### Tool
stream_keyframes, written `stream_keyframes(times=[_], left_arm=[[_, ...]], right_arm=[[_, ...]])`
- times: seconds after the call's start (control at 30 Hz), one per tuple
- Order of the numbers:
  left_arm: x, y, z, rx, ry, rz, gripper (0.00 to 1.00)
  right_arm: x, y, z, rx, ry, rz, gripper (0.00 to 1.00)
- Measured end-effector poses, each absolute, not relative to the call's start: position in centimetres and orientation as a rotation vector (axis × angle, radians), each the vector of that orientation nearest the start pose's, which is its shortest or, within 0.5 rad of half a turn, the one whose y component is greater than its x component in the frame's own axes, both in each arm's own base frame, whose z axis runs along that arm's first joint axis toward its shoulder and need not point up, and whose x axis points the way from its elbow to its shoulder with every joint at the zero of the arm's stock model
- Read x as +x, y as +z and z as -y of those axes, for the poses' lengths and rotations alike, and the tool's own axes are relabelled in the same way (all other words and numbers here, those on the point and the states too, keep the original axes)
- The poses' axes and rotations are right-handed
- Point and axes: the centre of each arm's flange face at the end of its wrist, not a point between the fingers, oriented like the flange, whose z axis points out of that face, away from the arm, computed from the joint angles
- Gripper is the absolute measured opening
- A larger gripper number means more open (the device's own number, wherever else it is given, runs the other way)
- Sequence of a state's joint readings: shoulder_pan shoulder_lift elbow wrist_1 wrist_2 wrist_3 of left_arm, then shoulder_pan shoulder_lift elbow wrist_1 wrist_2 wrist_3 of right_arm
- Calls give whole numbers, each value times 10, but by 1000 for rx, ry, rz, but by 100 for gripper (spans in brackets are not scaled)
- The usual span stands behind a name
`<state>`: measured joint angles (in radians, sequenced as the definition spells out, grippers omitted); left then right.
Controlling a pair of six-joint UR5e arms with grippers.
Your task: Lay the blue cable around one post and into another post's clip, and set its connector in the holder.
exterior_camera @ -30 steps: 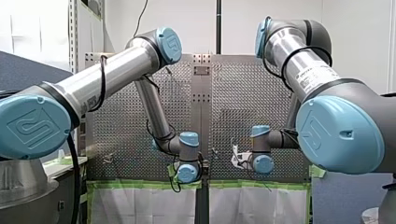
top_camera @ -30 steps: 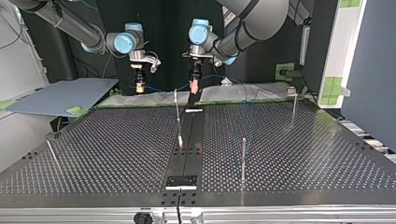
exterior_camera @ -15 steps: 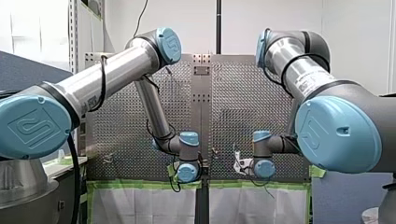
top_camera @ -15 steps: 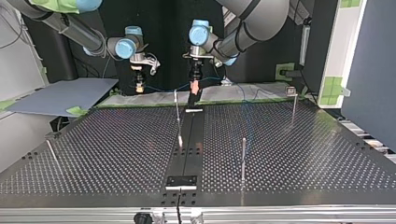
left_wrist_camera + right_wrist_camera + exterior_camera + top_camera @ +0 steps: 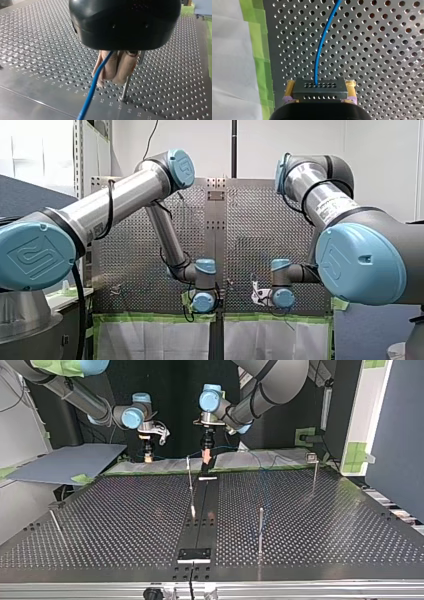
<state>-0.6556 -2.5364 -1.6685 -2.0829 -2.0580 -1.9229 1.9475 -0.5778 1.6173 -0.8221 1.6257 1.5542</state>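
My left claw (image 5: 113, 80) is clenched on the blue cable (image 5: 93, 87), with a post (image 5: 125, 87) just beside it. My right claw (image 5: 320, 86) grasps the connector (image 5: 319, 93).

In the top view my left gripper (image 5: 204, 460) has slid a little toward the view's left and dipped a bit lower. The bit of blue cable (image 5: 225, 448) next to it now hangs lower too. My right gripper (image 5: 146, 456) has also come down a little, and more of my right arm (image 5: 75, 392) shows at that view's top left corner, where a blue joint (image 5: 92, 365) and some green tape (image 5: 60, 365) have come into sight.
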Motion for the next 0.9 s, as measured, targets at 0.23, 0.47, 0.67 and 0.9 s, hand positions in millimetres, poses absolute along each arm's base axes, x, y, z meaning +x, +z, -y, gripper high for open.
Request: stream_keyframes(times=[0.23, 0.47, 0.67, 0.9], left_arm=[[447, -39, 449, -130, -375, -1600, 14], [452, -38, 448, -142, -373, -1592, 14], [459, -34, 452, -146, -386, -1579, 14], [470, -29, 452, -157, -393, -1567, 14]], right_arm=[[343, -58, 553, 1627, 1270, 1145, 1], [334, -57, 561, 1612, 1273, 1145, 1], [332, -57, 562, 1613, 1273, 1145, 1], [333, -54, 568, 1614, 1278, 1139, 1]])
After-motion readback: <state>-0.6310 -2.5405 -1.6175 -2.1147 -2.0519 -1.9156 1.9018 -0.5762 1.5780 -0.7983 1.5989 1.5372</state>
